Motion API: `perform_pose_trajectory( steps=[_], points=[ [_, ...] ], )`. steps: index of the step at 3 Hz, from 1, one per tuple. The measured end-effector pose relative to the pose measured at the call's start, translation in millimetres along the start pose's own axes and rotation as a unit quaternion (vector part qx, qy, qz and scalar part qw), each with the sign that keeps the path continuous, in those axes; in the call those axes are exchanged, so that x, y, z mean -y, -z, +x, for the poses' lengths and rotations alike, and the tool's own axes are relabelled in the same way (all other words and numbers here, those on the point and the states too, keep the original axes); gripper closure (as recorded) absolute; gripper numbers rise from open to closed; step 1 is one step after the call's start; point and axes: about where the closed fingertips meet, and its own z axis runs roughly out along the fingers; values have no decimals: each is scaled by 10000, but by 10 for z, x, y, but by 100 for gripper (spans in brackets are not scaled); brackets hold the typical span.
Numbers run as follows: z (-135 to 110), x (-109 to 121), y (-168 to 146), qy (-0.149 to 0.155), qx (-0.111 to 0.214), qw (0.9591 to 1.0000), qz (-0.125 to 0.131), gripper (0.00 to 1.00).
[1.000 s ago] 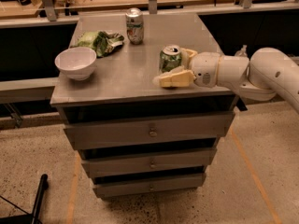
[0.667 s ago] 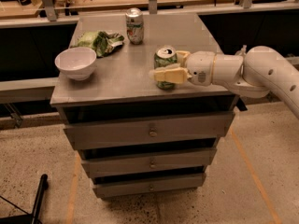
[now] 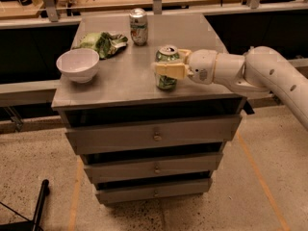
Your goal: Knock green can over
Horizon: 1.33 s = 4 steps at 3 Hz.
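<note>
1. The green can [image 3: 166, 81] stands upright at centre frame, near the front edge of the drawer cabinet [image 3: 120, 88]. My gripper [image 3: 171, 65] is at its right side. I cannot tell whether it is clenched or released.
2. I judge a push high on the can, toward frame left, tips it best; a low push may only slide it.
3. Bare top lies to the left. The white bowl [image 3: 78, 64], snack bag [image 3: 102, 42] and silver-white can [image 3: 138, 26] sit well apart, upper left. A push toward the frame bottom risks a roll-off.

Green can [image 3: 166, 83] stands upright, pincer [image 3: 171, 63] against its side.
</note>
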Motion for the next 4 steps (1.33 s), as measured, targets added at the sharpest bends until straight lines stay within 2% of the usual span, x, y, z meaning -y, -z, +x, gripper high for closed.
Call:
perform_pose_trajectory(
  steps=[1,2,3,4],
  points=[
    [-91,69,-75,78,-186,9996,-174,94],
    [-201,183,-228,418,-909,9936,-530,100],
    [-188,360,-419,999,-1886,9737,-797,100],
    [-131,438,-387,1941,-3170,9223,-1059,100]
  ],
)
